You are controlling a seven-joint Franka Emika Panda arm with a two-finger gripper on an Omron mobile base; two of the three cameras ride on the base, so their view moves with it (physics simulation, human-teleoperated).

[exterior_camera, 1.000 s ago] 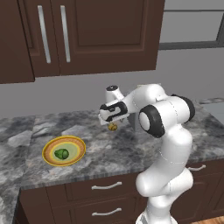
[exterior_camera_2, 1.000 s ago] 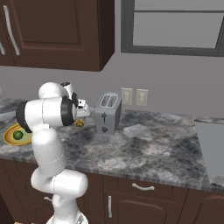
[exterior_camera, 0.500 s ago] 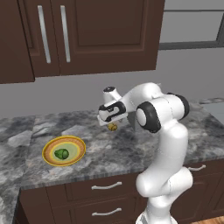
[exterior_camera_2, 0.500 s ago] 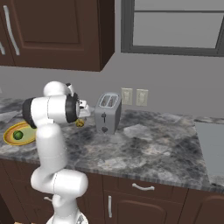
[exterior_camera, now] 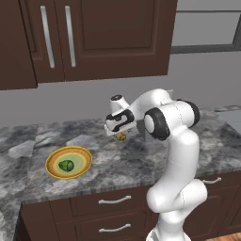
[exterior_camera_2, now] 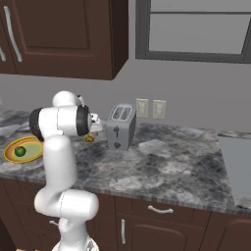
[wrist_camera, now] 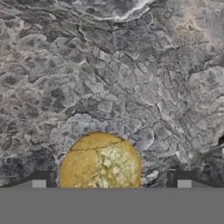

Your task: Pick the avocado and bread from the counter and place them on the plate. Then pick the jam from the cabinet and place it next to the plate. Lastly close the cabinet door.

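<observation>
Grey marbled counter [exterior_camera: 141, 160] across mid-frame. Plate [exterior_camera: 82, 165] at left centre of the left base view, avocado [exterior_camera: 66, 165] already on it. Gripper [wrist_camera: 111, 183] spread wide, holding nothing. Bread [wrist_camera: 100, 162] low in the hand view, between the fingertips [wrist_camera: 39, 180]. Probably light, crusty, crushable; best pinched gently across its middle.
</observation>
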